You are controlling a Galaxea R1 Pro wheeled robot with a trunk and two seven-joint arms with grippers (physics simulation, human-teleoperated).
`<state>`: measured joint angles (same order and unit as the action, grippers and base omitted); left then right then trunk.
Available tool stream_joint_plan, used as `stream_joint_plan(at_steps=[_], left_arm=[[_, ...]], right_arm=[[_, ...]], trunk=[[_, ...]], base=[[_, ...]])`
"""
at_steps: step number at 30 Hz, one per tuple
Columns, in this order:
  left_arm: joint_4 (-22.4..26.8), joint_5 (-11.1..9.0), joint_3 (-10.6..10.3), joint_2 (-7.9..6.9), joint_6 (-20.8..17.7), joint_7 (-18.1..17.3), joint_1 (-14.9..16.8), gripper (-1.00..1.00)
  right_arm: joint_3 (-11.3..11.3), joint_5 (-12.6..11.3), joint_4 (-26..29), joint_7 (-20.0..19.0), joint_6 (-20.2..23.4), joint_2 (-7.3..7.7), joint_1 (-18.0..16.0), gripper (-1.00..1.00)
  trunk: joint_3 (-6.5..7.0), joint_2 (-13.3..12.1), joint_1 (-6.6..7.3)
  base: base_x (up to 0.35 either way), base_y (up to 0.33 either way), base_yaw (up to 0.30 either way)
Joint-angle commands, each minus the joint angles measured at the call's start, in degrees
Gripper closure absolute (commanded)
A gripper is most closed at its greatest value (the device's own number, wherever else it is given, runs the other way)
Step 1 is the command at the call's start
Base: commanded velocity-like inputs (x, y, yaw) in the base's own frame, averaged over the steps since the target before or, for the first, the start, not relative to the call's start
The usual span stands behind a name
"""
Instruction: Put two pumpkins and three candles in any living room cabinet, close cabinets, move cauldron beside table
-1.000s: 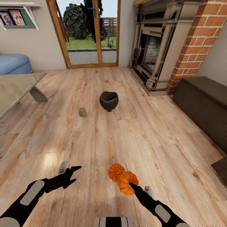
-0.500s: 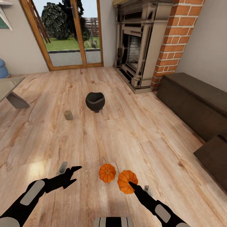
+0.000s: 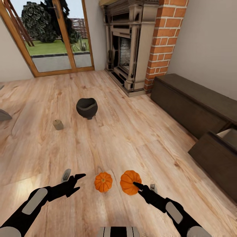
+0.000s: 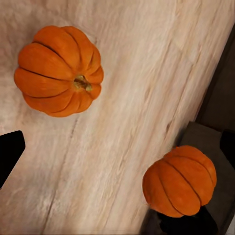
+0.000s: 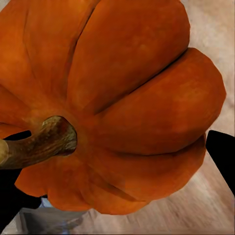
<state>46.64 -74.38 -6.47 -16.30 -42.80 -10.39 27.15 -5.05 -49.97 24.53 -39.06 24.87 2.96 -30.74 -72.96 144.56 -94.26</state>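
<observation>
My right gripper is shut on one orange pumpkin, held low over the wood floor; its stem and ribs loom close in the right wrist view. The other pumpkin rests on the floor just left of it, apart from both grippers. My left gripper hovers open with nothing in it, left of that pumpkin. The black cauldron stands farther out on the floor, with a small beige candle to its left. The dark-brown cabinet runs along the right wall, its nearer drawer pulled out, pale inside.
A stone fireplace and brick column stand at the back, glass patio doors to their left. A grey table leg pokes in at the left edge. Open wood floor lies between me and the cabinet.
The camera has swung right, so everything slid left and the open drawer came into view. The held pumpkin stays in my right gripper; the floor pumpkin now sits apart from it.
</observation>
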Motion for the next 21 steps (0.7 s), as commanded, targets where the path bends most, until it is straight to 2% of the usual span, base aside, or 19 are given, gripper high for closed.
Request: stream_joint_plan(at_steps=[1,3,7,16,19,21], left_arm=[[-0.1,0.1,-0.1,-0.09,0.0,-0.3,0.0,-1.00],[-0.2,0.1,-0.1,-0.17,0.0,-0.3,0.0,-1.00],[-0.2,0.2,-0.3,-0.22,0.1,-0.3,0.0,-1.00],[-0.3,0.3,-0.2,-0.44,0.1,-0.6,0.0,-1.00],[-3.2,0.4,0.2,-1.14,0.5,-4.9,0.0,-1.00],[-6.0,1.4,0.2,-1.72,2.0,-7.8,0.0,-1.00]], right_arm=[[-0.2,-0.3,2.1,0.0,1.6,0.22,0.0,1.00],[-0.2,-0.3,6.5,0.1,3.9,0.36,0.0,1.00],[0.1,-0.4,13.5,0.2,5.5,0.42,0.0,1.00],[0.1,-0.3,16.3,2.2,6.3,0.37,0.0,1.00],[-0.2,-0.3,17.1,2.5,6.8,0.37,0.0,1.00],[-0.3,-0.2,17.2,2.6,6.8,0.36,0.0,1.00]], trunk=[[-0.03,0.0,0.01],[-0.02,0.0,0.01],[-0.01,0.0,0.01],[-0.01,0.0,0.01],[-0.01,0.0,0.01],[-0.01,0.0,0.01]], base=[[0.000,0.000,-0.240],[0.000,0.000,-0.245],[0.000,0.000,-0.250],[0.000,0.000,-0.252],[0.000,0.000,-0.252],[0.000,0.000,-0.231]])
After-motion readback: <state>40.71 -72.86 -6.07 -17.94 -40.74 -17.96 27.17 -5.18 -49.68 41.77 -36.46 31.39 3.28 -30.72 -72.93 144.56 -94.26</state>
